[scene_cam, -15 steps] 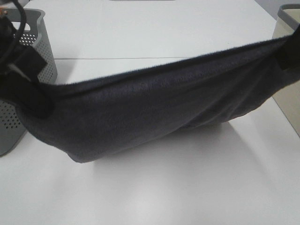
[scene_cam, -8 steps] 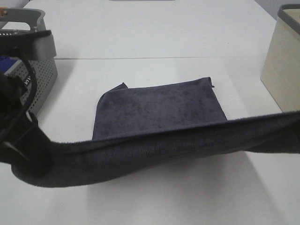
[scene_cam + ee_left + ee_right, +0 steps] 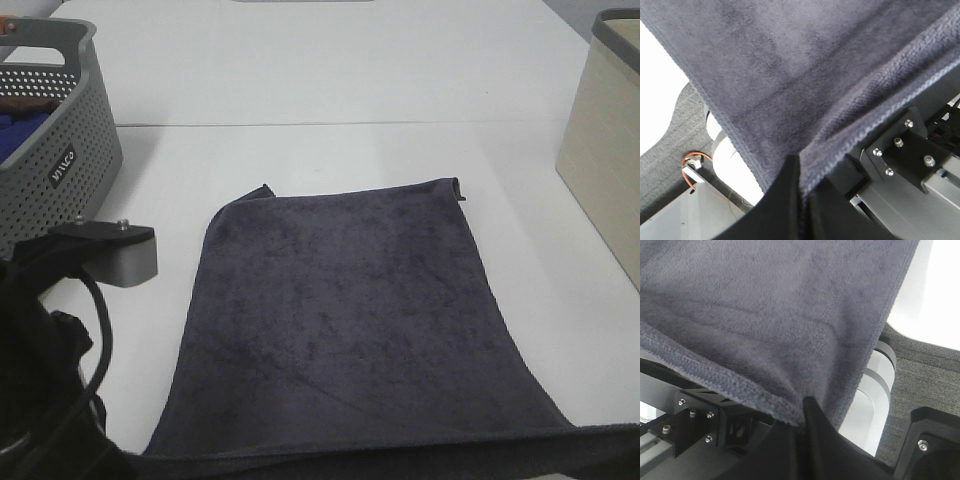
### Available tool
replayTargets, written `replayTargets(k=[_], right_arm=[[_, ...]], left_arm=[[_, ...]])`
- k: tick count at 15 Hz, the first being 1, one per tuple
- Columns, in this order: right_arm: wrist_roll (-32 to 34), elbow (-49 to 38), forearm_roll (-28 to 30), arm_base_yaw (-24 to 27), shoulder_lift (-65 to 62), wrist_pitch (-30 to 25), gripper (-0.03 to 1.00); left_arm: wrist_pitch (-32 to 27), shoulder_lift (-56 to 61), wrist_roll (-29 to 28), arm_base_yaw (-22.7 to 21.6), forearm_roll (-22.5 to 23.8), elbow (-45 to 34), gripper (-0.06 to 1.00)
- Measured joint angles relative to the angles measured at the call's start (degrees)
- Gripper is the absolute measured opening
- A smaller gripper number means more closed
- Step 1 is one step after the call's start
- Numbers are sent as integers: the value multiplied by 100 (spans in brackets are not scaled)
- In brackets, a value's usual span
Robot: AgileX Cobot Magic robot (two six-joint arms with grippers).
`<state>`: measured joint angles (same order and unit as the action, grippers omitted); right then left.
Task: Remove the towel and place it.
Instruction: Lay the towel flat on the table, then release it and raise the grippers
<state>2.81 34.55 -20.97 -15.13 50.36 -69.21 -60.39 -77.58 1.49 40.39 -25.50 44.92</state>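
High camera overlooks towel point(image 3: 350, 320); wrist cameras hug it.

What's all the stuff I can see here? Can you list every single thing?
towel: one, dark grey, spread on the table, its near edge held up
basket: one, grey with little holes, far left of the table
blue cloth: one, blue, inside the basket
bin: one, beige with a grey rim, right edge of the table
table: one, white, under everything
left gripper: one, black, its jaws shut on a near corner of the towel
right gripper: one, black, its jaws shut on the other near corner
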Motion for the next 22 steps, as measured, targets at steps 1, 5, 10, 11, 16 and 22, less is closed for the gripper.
replayTargets(k=[1,5,10,11,16,22], right_arm=[[0,-69,11,0,6,6,1],[-120,-561,92,6,481,201,1],[-372,-688,264,52,1501,407,1],[-453,-688,264,52,1730,413,1],[-888,-688,-46,52,2693,579,1],[-1346,-676,-372,57,3730,940,1]], left_arm=[[115,-195,92,0,-57,-57,0],[464,-1077,470,0,-269,-97,0],[510,-1696,1129,0,-751,-97,0],[504,-1736,1186,0,-756,-97,0],[516,-2217,1226,0,-751,-120,0],[430,-2796,1272,0,-751,-80,0]])
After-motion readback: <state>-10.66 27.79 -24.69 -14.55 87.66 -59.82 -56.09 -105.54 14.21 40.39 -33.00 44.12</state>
